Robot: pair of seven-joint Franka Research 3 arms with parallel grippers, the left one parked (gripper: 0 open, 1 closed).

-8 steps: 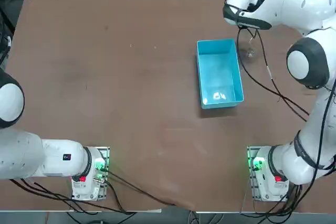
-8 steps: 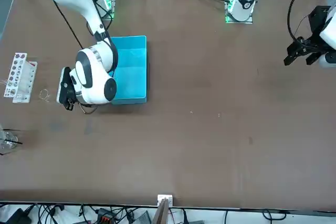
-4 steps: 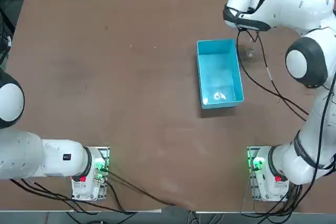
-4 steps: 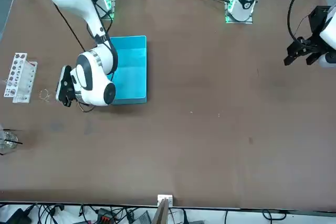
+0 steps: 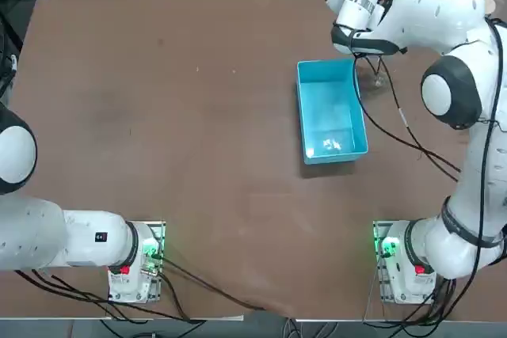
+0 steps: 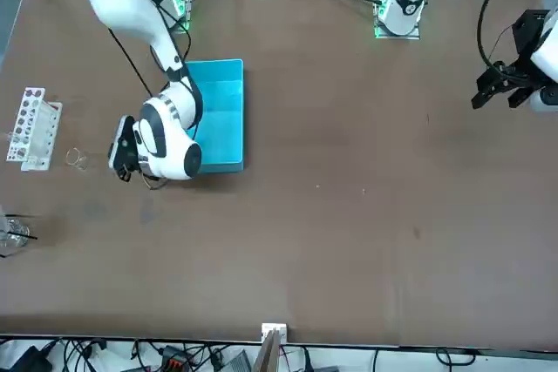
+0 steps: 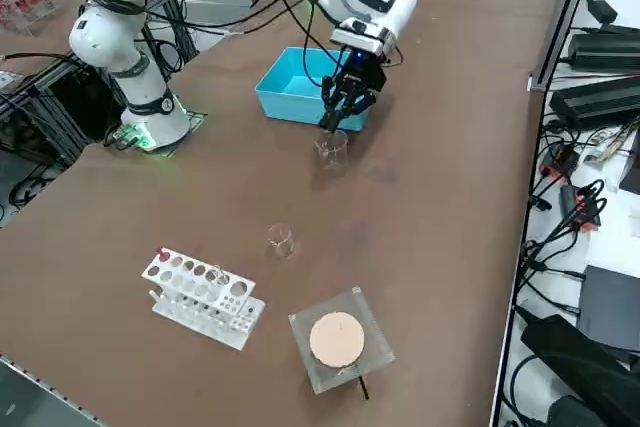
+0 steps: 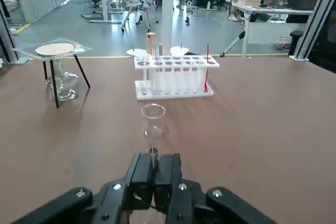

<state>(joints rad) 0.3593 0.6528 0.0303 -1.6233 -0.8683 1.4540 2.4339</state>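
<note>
- One gripper at work: right gripper [image 7: 338, 115] is pointing mostly sideways over the far right part of the surface [image 5: 198, 116], just off the far right corner of the blue bin [image 7: 290, 97]
- Jaws are sitting narrow, pressed nearly together in the wrist view
- Beaker [image 7: 332, 150], clear glass, is standing upright on the surface directly under the fingertips, which are reaching to abt its rim; can't tell whether any glass is pinched between them
- Beaker is sitting just beside the bin, outside it, on the side toward the robot's right
- Small beaker [image 7: 281, 239], also clear & upright, is standing further out to the robot's right, between the beaker and the tube rack [image 7: 200, 297], apart from both
- Tube rack, white, is lying near the right edge of the surface w/ a few tubes standing in it, one w/ red
- Stand [image 7: 338, 339] w/ a clear square plate is carrying a pale disc, near the rack on its far side from the robot
- Only light glare [image 5: 331, 146] is showing inside the bin at the end nearest the robot
</note>
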